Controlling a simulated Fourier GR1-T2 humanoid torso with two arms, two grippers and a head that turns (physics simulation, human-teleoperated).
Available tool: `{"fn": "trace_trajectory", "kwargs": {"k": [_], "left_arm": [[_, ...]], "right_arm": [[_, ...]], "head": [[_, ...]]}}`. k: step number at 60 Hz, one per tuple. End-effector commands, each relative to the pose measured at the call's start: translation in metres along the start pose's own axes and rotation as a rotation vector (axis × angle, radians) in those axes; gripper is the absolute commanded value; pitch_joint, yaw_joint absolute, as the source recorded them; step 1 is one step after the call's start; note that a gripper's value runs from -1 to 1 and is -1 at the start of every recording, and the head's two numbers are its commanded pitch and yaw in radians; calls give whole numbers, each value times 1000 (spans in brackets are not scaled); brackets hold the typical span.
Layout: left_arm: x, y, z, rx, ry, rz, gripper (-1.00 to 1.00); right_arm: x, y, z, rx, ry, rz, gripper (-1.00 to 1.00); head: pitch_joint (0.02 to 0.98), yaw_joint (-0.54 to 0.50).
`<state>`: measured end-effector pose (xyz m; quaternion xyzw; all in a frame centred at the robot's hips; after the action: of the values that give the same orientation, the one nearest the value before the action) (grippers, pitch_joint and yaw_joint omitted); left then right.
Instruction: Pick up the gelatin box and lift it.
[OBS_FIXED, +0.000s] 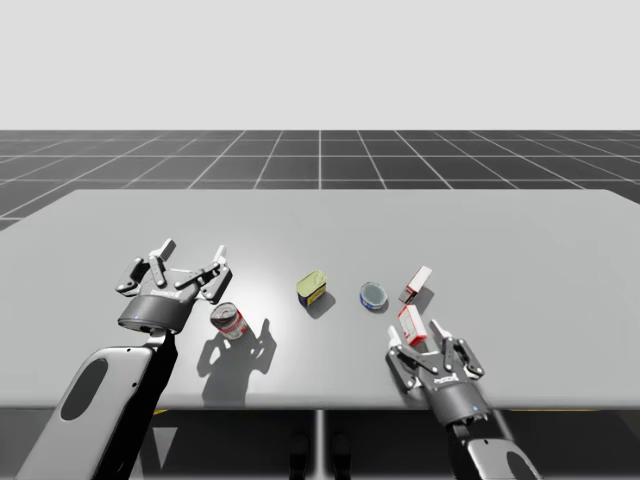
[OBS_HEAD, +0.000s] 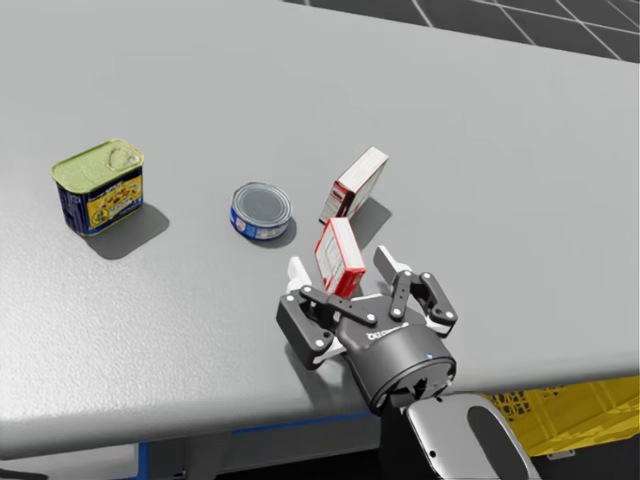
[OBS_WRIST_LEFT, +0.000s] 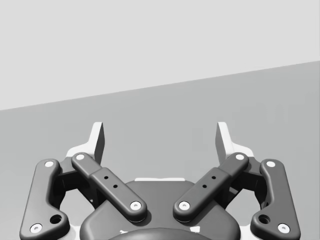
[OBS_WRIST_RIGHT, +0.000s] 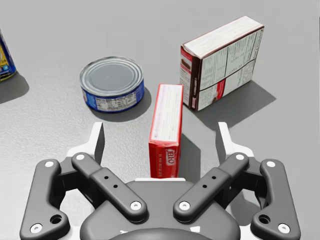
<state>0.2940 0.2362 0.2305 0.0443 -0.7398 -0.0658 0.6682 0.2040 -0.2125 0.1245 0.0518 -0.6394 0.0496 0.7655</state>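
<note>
The gelatin box (OBS_WRIST_RIGHT: 165, 127) is small, red and narrow, and stands on edge on the grey table (OBS_FIXED: 520, 240) near the front edge. It also appears in the high view (OBS_FIXED: 411, 323) and the head view (OBS_HEAD: 339, 257). My right gripper (OBS_WRIST_RIGHT: 160, 136) is open and straddles it, with a gap between the box and each finger (OBS_HEAD: 340, 265) (OBS_FIXED: 418, 338). My left gripper (OBS_FIXED: 192, 252) is open and holds nothing, raised over the table's left side (OBS_WRIST_LEFT: 160, 135).
A larger brown, white and red box (OBS_WRIST_RIGHT: 222, 60) stands just beyond the gelatin box. A flat blue can (OBS_WRIST_RIGHT: 112, 83) sits beside it, and a green-topped rectangular tin (OBS_HEAD: 98, 185) lies further left. A red and white can (OBS_FIXED: 229, 320) lies near my left gripper. A yellow crate (OBS_HEAD: 560, 415) sits below the table edge.
</note>
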Motion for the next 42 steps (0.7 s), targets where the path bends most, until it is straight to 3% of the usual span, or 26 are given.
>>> {"fn": "trace_trajectory", "kwargs": {"k": [1,3,5,6,7,10,13,22,30,42], "left_arm": [[0,0,0,0,0,0,-1000],[0,0,0,0,0,0,-1000],[0,0,0,0,0,0,-1000],[0,0,0,0,0,0,-1000],[0,0,0,0,0,0,-1000],[0,0,0,0,0,0,-1000],[0,0,0,0,0,0,-1000],[0,0,0,0,0,0,-1000],[0,0,0,0,0,0,-1000],[-2,-4,0,-1,6,-3,-1000]], "right_arm": [[-7,-1,-12,-36,55,-3,-1000],[-8,0,-12,-33,67,-9,-958],[-10,-1,-13,-33,83,-9,-459],[-10,-1,-13,-37,85,-9,-43],[-11,-1,-13,-43,87,-11,714],[-11,-2,-13,-42,95,-17,977],[-11,-3,-12,-47,99,-32,1000],[-12,-4,-11,-59,89,-27,1000],[-13,-4,-9,-55,86,-25,1000],[-14,-4,-9,-58,83,-19,1000]], "head": [[891,-331],[889,-331],[884,-331],[883,-331],[881,-332],[876,-333],[863,-336],[777,-339],[624,-345],[481,-357]]}}
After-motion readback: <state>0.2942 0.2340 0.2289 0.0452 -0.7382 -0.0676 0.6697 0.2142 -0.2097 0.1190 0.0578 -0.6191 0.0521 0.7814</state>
